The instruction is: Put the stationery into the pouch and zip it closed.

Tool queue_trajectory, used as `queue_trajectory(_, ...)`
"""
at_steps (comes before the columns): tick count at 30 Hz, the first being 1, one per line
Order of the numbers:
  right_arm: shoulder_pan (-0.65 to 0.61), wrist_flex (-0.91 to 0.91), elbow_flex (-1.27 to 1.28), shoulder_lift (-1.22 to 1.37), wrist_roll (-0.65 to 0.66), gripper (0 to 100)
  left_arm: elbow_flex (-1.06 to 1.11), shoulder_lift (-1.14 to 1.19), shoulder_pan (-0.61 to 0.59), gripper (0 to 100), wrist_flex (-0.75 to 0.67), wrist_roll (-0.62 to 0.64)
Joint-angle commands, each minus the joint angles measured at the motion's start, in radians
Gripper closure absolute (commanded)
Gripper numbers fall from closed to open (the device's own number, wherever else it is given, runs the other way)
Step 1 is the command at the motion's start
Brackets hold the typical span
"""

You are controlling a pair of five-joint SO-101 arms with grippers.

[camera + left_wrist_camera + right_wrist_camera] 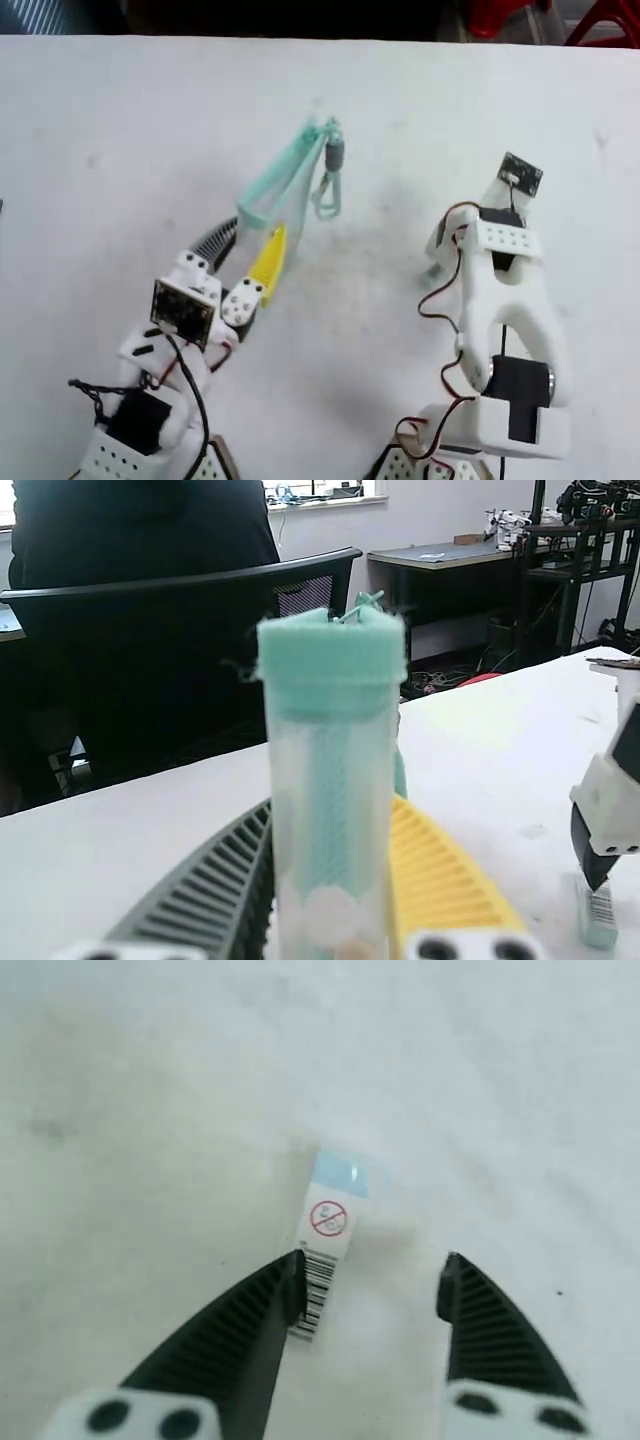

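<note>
A teal see-through pouch (288, 178) is lifted off the white table (120, 150), its far end carrying a dark clip and a teal loop (327, 195). My left gripper (257, 228) is shut on the pouch's near end, between a grey finger (215, 241) and a yellow finger (268, 260). In the left wrist view the pouch (330, 780) rises straight up between those fingers. My right gripper (372, 1260) hangs open just above the table. A small white and blue eraser (330, 1222) lies flat there, touching one dark fingertip (285, 1280). The eraser (598, 915) sits under that gripper.
Bare white table surrounds both arms, with its far edge (300, 38) at the back. Beyond that edge are a black chair (180, 590) and a person in dark clothing. Red chair legs (600, 20) stand past the back right corner.
</note>
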Motion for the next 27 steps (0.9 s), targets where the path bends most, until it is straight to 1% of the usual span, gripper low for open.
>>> queue_trajectory(1, -0.044, -0.008, -0.072, -0.008, -0.011, 75.4, -0.025, 0.005, 0.021, 85, 0.008, -0.009)
queue_trajectory(7, -0.039, -0.012, -0.077, -0.005, -0.011, 75.4, -0.021, 0.005, 0.021, 85, 0.003, -0.011)
queue_trajectory(12, -0.031, -0.094, -0.083, 0.104, -0.011, 75.4, -0.021, 0.005, 0.021, 85, 0.003, -0.011)
queue_trajectory(14, -0.031, -0.091, -0.117, 0.16, -0.011, 75.9, -0.021, 0.005, 0.021, 85, 0.003, -0.011)
queue_trajectory(16, -0.031, -0.067, -0.158, 0.213, -0.006, 81.8, -0.021, 0.005, 0.021, 85, 0.003, -0.011)
queue_trajectory(18, -0.031, -0.027, -0.199, 0.246, -0.002, 95.2, -0.02, 0.005, 0.021, 85, 0.003, -0.011)
queue_trajectory(19, -0.031, -0.01, -0.215, 0.257, -0.002, 99.8, -0.02, 0.005, 0.021, 85, 0.003, -0.011)
queue_trajectory(21, -0.03, 0.015, -0.227, 0.265, -0.002, 94.7, -0.02, 0.005, 0.021, 85, 0.003, -0.011)
queue_trajectory(24, -0.002, 0.016, -0.227, 0.265, -0.002, 98.6, -0.02, 0.005, 0.021, 85, 0.003, -0.011)
queue_trajectory(27, 0.016, 0.016, -0.227, 0.263, 0.0, 98.1, -0.02, 0.005, 0.021, 85, 0.003, -0.011)
